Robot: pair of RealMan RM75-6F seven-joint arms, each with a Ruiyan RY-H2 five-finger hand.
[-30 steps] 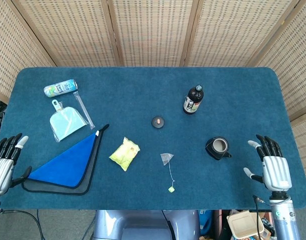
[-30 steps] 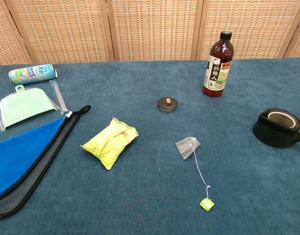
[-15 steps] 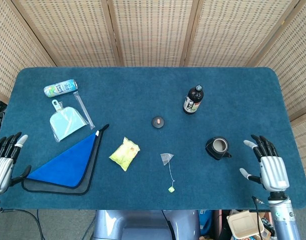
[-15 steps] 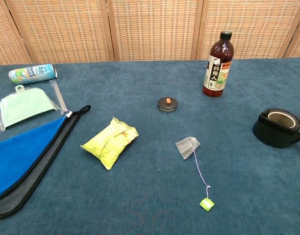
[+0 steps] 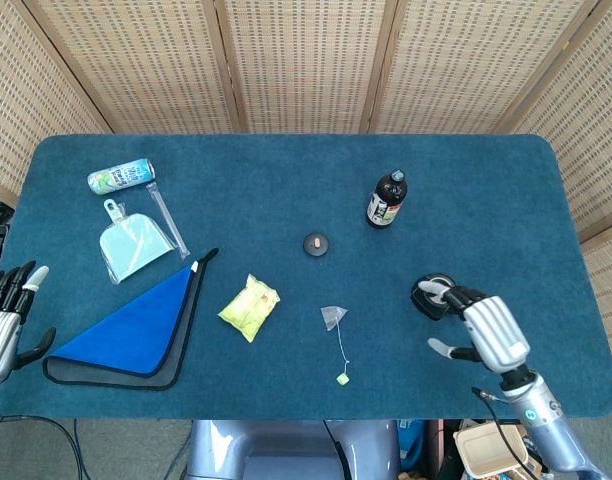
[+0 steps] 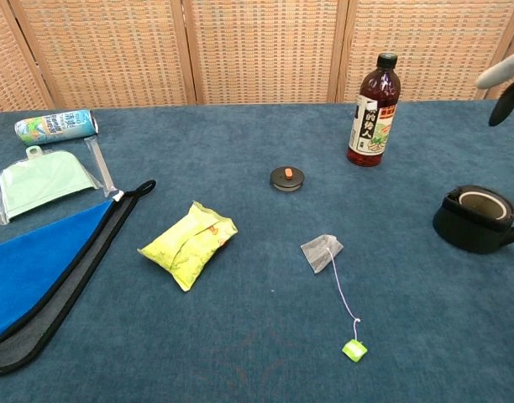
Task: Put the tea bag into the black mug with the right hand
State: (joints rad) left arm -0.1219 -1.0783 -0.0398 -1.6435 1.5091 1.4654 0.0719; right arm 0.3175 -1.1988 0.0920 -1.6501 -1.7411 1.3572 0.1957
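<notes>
The tea bag lies flat on the blue table, its string running to a green tag near the front edge. The black mug stands upright to its right, partly covered in the head view by my right hand. That hand is raised above the table with its fingers spread and holds nothing; only its fingertips show at the chest view's right edge. My left hand hangs open off the table's left edge.
A dark bottle stands behind the mug. A small black lid lies mid-table. A yellow packet, a blue cloth, a pale dustpan and a can fill the left side.
My right hand has risen and swung left from the table's right edge to over the mug. The left hand has barely moved. The tea bag and mug have not moved.
</notes>
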